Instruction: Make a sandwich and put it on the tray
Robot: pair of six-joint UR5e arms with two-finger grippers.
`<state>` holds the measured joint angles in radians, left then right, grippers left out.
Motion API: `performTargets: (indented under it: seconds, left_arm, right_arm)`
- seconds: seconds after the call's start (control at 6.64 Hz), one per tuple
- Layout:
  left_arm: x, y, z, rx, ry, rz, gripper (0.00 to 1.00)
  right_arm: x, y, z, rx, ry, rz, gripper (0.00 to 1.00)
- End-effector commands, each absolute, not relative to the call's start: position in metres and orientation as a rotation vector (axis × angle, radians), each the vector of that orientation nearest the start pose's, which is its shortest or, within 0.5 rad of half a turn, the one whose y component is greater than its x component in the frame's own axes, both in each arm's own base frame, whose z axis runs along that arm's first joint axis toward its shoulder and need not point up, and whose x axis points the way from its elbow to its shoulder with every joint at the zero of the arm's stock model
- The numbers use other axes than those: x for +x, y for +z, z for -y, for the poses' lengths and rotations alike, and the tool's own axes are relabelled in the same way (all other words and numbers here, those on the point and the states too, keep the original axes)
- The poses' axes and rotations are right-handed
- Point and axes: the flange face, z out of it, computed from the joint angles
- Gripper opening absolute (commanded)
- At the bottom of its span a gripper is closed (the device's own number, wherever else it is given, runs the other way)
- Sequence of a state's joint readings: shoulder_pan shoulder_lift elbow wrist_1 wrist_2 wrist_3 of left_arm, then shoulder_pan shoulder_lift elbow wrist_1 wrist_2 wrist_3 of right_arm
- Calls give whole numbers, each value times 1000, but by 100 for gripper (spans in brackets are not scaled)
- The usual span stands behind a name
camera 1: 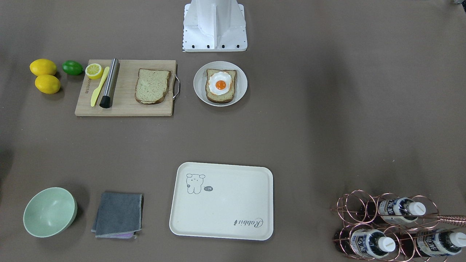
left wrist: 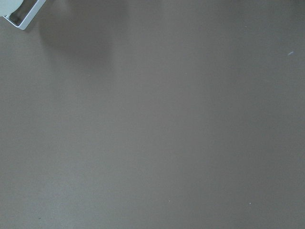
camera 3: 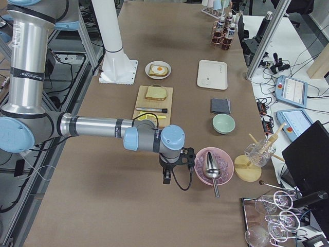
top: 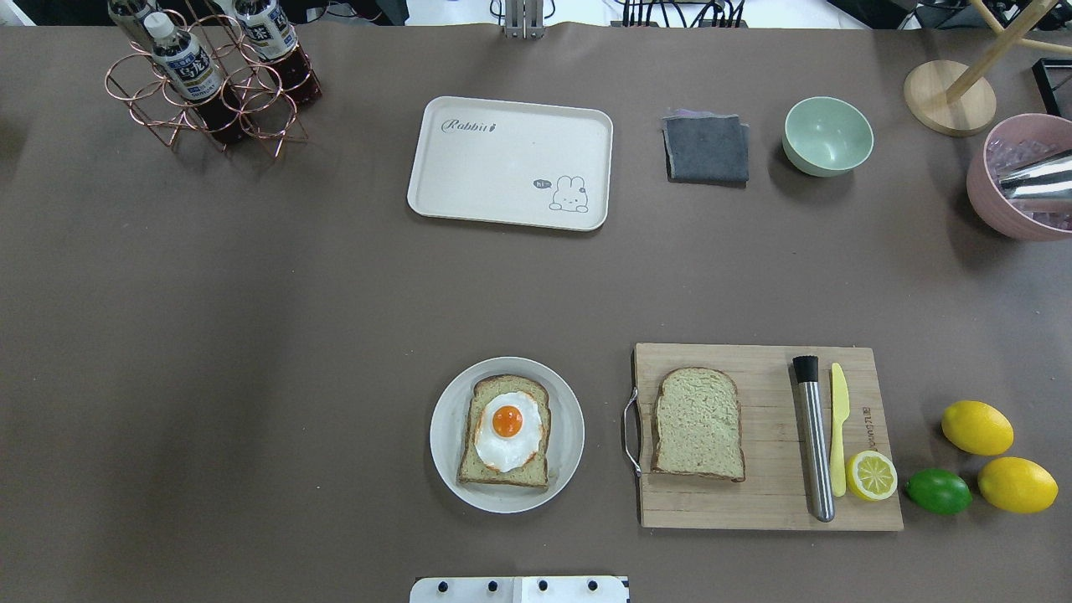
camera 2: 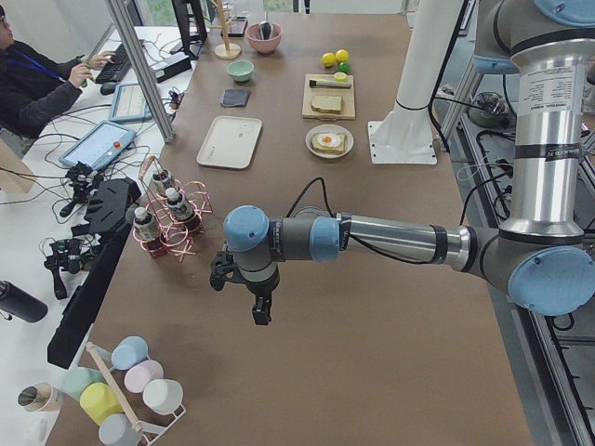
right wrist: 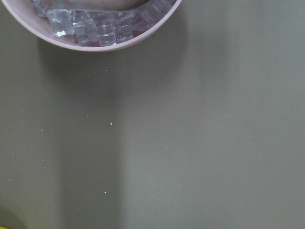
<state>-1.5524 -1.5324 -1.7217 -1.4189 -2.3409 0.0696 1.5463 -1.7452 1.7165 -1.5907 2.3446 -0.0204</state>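
Right gripper (camera 3: 165,179), jaw gap unreadable like the left gripper (camera 2: 261,315), hung nearer the bare bread slice (top: 698,424) on the cutting board (top: 754,507), beside the plate (top: 442,435) holding the egg-topped slice (top: 505,431); tray (top: 502,142) lay across the table (top: 251,335).

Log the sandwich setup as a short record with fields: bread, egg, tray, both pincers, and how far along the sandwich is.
egg-topped slice: on the plate, fried egg on top
plain slice: flat on the cutting board, apart from the egg
tray: no food on it
left pincer: over bare table near the bottle rack; open or shut cannot be told
right pincer: beside the ice bowl; open or shut cannot be told
progress: sandwich not yet assembled
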Motion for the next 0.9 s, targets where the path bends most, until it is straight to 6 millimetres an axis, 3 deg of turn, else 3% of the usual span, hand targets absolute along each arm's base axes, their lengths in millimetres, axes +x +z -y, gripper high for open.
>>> performTargets:
  seconds: [0.0, 0.75]
  left_arm:
    - [-51, 620, 472, -25, 75, -771, 98]
    - [-45, 617, 473, -25, 88, -777, 98]
  right_arm:
    - [53, 667, 417, -45, -23, 777, 100]
    - [53, 667, 417, -45, -22, 774, 100]
